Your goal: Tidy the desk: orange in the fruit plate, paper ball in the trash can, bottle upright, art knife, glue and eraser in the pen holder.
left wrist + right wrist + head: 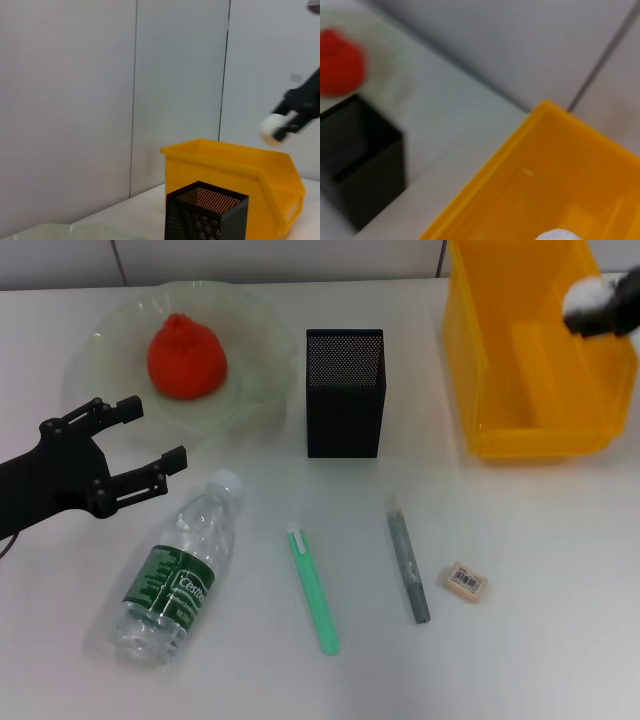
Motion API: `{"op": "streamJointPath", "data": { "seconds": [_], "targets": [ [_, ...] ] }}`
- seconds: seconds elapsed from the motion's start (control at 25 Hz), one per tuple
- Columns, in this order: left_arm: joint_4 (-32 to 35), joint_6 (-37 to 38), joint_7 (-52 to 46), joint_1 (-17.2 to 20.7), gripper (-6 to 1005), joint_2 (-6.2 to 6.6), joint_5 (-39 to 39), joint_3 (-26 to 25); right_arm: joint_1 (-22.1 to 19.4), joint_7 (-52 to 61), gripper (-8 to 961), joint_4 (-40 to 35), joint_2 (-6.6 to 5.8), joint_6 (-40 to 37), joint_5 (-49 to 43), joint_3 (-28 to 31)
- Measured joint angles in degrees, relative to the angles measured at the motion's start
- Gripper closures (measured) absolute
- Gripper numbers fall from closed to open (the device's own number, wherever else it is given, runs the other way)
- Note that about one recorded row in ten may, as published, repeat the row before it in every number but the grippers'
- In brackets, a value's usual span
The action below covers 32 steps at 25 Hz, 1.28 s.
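My right gripper is shut on the white paper ball and holds it above the far right of the yellow trash can. The left wrist view shows this too, with the ball above the can. The orange sits in the pale-green fruit plate. My left gripper is open and empty at the plate's near edge. The bottle lies on its side on the desk. The green art knife, grey glue stick and eraser lie in front of the black pen holder.
The pen holder stands between the plate and the trash can. The right wrist view shows the orange, the pen holder, the trash can's inside and the top of the paper ball. A grey wall runs behind the desk.
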Motion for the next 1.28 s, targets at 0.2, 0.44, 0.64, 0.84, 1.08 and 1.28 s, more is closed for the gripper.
{"op": "streamJointPath", "data": {
  "seconds": [0.2, 0.44, 0.64, 0.84, 1.08, 1.28],
  "targets": [
    [0.26, 2.39, -1.46, 0.14, 149, 0.42, -0.09, -0.05, 0.44, 1.68, 494, 10.3, 0.02, 12.38, 1.35, -0.08],
    [4.23, 4.27, -8.47, 0.62, 150, 0.79, 0.29, 0.57, -0.2, -0.86, 306, 15.57, 0.12, 19.14, 7.59, -0.39],
    [22.87, 2.97, -23.14, 5.26, 150, -1.08, 2.12, 6.9, -4.05, -8.34, 140, 15.58, 0.02, 19.37, 19.79, 0.24],
    [40.51, -8.56, -38.06, 11.04, 150, -0.82, 4.96, 21.53, -13.02, -28.97, 107, 17.12, 0.24, 16.65, 40.17, -0.77],
    [54.65, -19.69, -58.33, 13.92, 150, -0.77, 20.55, 34.24, -19.48, -53.52, 107, 28.51, 0.38, 7.76, 55.15, -2.62],
    [60.46, -21.55, -76.89, 12.02, 151, -0.89, 37.81, 42.99, -18.89, -71.28, 107, 43.33, 0.26, 4.74, 56.02, -2.65]
  ]
}}
